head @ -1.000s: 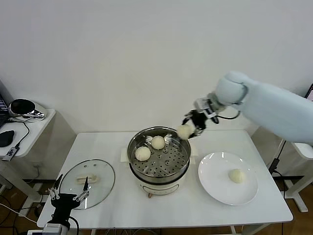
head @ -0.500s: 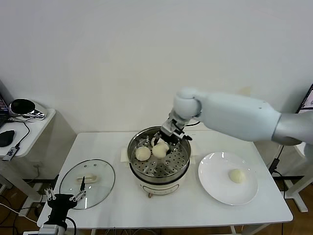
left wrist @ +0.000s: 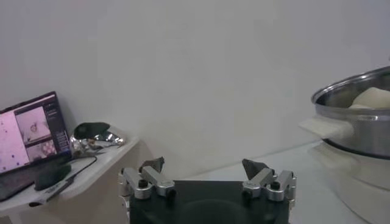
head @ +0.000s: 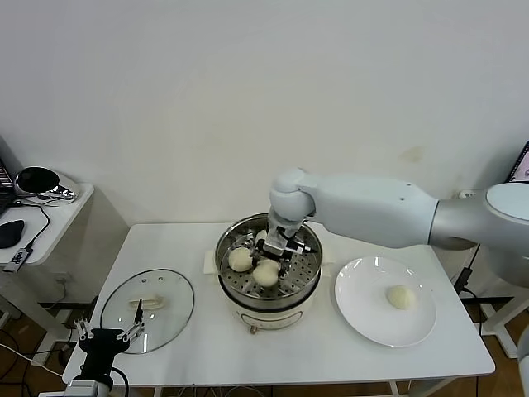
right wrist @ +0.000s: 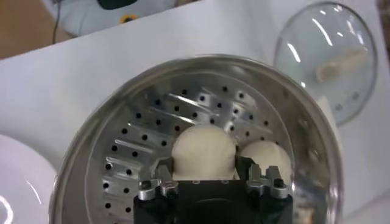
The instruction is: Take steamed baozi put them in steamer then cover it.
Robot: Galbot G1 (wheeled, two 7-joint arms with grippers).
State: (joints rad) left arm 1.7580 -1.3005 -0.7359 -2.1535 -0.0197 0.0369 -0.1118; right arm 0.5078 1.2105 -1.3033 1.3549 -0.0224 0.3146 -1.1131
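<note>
At the far left of the head view we see a side table (head: pixel 62 217) holding a dark round object. Low at the near left corner of the white surface (head: pixel 289 347), our left gripper (head: pixel 106 333) waits idle, its fingers spread apart and grasping nothing. Just beyond it the glass cover (head: pixel 149 304) lies flat on the surface, its cream handle up, well apart from the steamer.

In the middle stands the steamer (head: pixel 229 281), a shiny steel pot on a white base. Our right arm reaches across from the right, and our right gripper (head: pixel 269 269) hangs down inside the pot. In the right wrist view its fingers (right wrist: pixel 159 170) are clenched on either side of a baozi (right wrist: pixel 203 151), which sits low over the perforated tray (right wrist: pixel 140 146). A second baozi (right wrist: pixel 266 155) rests on the tray just beside it. A third lies behind the gripper.

To the right, a white plate (head: pixel 364 318) sits on the surface near the steamer, with one baozi (head: pixel 400 296) on it.
</note>
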